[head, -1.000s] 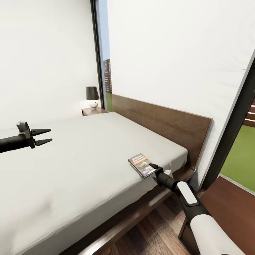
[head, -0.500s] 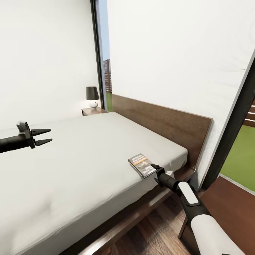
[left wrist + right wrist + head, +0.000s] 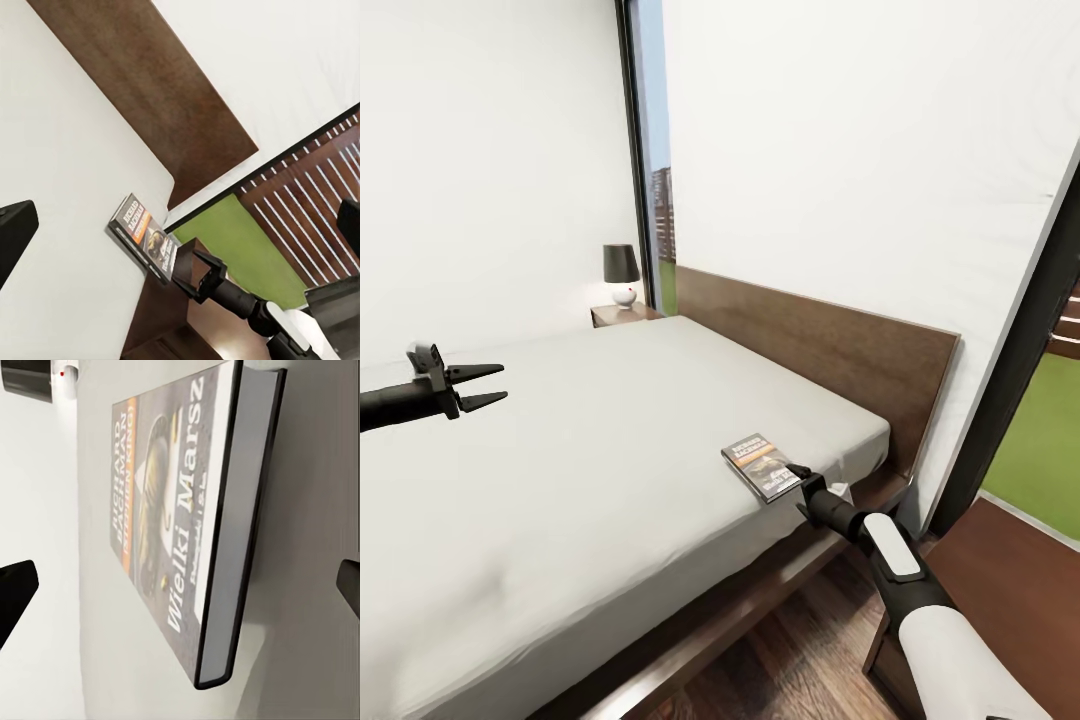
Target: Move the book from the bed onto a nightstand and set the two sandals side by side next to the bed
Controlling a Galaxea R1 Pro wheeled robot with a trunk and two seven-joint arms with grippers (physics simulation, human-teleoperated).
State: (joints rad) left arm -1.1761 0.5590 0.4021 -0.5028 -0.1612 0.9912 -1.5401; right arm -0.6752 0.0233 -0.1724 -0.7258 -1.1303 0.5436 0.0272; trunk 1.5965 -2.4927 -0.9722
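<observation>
A: The book lies flat on the bed, close to the side edge and toward the headboard corner. The right gripper sits just at the book's near corner, low over the mattress.

B: Jaws apart there. In the right wrist view the book lies between the two dark fingertips, with its page edge and front cover facing the camera, and nothing is pinched yet.

A: So the step looks like the pick-up. A hardcover flat on a soft mattress is awkward, I'd say, because there is little edge to catch.

B: Best to take it by the overhanging side if there is one. Slide one finger under the cover, the other on top, then squeeze near the spine so the pages don't fan.

A: And lift level. A tilt could let it slip out.

B: The left gripper hangs open over the far part of the bed, well apart from the book and holding nothing.

A: The nightstand with the lamp stands past the bed's far corner. The wood surface beside the right arm may be the other nightstand, but I can't tell.
</observation>
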